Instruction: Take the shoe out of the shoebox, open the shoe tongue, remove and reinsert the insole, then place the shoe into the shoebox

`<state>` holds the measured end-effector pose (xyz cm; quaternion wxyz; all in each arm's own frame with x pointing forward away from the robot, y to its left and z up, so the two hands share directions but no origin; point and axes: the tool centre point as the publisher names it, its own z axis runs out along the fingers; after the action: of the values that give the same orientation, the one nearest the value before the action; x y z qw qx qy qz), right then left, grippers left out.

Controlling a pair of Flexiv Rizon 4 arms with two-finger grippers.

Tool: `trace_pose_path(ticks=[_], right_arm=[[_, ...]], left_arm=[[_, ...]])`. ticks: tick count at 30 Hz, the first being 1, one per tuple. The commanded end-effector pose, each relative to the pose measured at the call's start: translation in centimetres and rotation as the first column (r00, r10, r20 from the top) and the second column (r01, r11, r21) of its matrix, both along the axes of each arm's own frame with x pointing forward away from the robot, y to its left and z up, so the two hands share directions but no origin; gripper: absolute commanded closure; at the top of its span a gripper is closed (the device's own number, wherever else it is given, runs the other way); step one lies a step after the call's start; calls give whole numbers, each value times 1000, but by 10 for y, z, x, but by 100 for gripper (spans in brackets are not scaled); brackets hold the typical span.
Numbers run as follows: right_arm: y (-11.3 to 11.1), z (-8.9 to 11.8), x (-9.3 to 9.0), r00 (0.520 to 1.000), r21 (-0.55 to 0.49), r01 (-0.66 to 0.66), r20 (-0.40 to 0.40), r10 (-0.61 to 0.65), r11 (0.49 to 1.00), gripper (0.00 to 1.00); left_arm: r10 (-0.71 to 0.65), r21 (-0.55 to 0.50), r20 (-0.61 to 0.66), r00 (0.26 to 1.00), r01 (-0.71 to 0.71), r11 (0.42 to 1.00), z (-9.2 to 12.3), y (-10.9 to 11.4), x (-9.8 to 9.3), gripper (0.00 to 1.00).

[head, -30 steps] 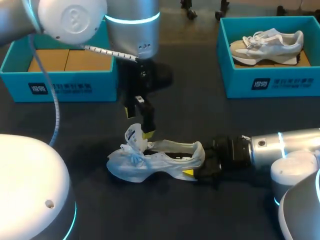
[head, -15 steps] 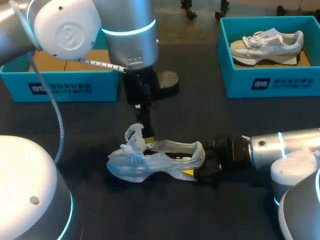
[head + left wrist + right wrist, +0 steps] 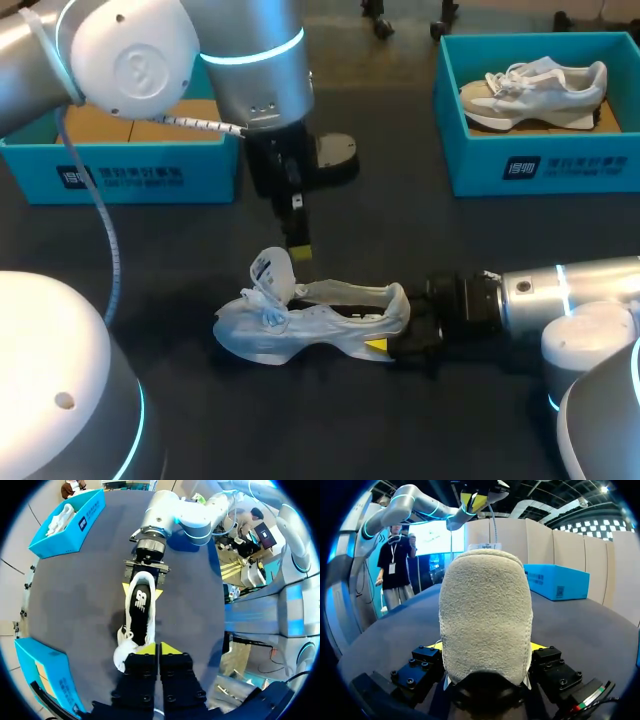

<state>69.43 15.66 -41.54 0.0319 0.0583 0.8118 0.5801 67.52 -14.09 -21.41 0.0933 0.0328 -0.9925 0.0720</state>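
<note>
The shoe (image 3: 310,325) lies on its sole on the table (image 3: 400,230) in the lower middle of the head view, out of either box. Its long axis runs across the frame, toe at the left and heel at the right. Its tongue (image 3: 270,268) stands up toward the toe end above the laces, and the left wrist view shows the dark insole (image 3: 140,602) lying inside, so I judge the tongue opened and the insole not yet out. The right jaws hold the heel: the right arm (image 3: 560,295) comes in low from the right edge, and both wrist views show a yellow tip against each side of the heel. The left jaws, on the left arm (image 3: 250,60) that comes down from the upper left, are narrow and empty, their yellow tips (image 3: 146,648) set together with only a slit between. In the head view they hang just above and to the right of the tongue, seemingly clear of it. From them the shoe runs straight ahead, toe end nearest, opening beyond, heel farthest. So the left jaws are the free ones nearer the insole, and reaching it seems to call for parting them and going down past the tongue into the opening, along the shoe's length. The empty shoebox (image 3: 120,175) stands at the upper left, behind the left arm; a second box (image 3: 535,165) at the upper right holds another shoe (image 3: 535,90).
</note>
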Motion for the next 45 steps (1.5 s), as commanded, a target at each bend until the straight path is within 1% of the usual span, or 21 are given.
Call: trace_pose_path(ticks=[1,2,3,4,5,7,9,16,17,18,19,22,25,28,29,33,36,41,45], right_arm=[[1,0,0,1000,-5,-1,0,1,1000,100],[1,0,0,1000,-5,-1,0,1,1000,100],[1,0,0,1000,-5,-1,0,1,1000,100],[1,0,0,1000,-5,-1,0,1,1000,100],[1,0,0,1000,-5,-1,0,1,1000,100],[1,0,0,1000,-5,-1,0,1,1000,100],[1,0,0,1000,-5,-1,0,1,1000,100],[1,0,0,1000,-5,-1,0,1,1000,100],[1,0,0,1000,-5,-1,0,1,1000,100],[1,0,0,1000,-5,-1,0,1,1000,100],[1,0,0,1000,-5,-1,0,1,1000,100],[1,0,0,1000,-5,-1,0,1,1000,100],[1,0,0,1000,-5,-1,0,1,1000,100],[1,0,0,1000,-5,-1,0,1,1000,100],[1,0,0,1000,-5,-1,0,1,1000,100],[1,0,0,1000,-5,-1,0,1,1000,100],[1,0,0,1000,-5,-1,0,1,1000,100],[1,0,0,1000,-5,-1,0,1,1000,100],[1,0,0,1000,-5,-1,0,1,1000,100]], left_arm=[[-135,-27,82,987,137,990,-9,-13,-8,100],[-134,-9,107,985,136,991,-15,-19,-9,100],[-169,-11,134,976,172,985,-20,-24,-10,100],[-202,4,126,971,203,979,-26,-28,-11,100],[-196,24,129,972,194,981,-31,-33,-9,100],[-207,6,85,975,207,978,-39,-40,-2,100],[-181,0,57,982,181,983,-39,-39,6,100],[-181,0,57,982,181,983,-39,-39,6,100],[-216,-2,36,976,216,976,-46,-42,7,100],[-222,3,33,975,222,975,-52,-44,7,100],[-246,2,65,967,246,969,-57,-47,5,100],[-301,3,86,950,302,953,-68,-52,-1,100],[-326,4,87,941,327,945,-79,-56,-3,100],[-330,8,87,940,331,944,-85,-59,-3,100],[-332,4,87,939,333,943,-90,-61,-2,100],[-338,5,86,937,339,941,-97,-62,2,100],[-340,4,83,937,340,940,-99,-60,3,100],[-347,-8,100,933,349,937,-97,-49,-5,100],[-340,-7,90,936,342,940,-103,-46,-7,100]])
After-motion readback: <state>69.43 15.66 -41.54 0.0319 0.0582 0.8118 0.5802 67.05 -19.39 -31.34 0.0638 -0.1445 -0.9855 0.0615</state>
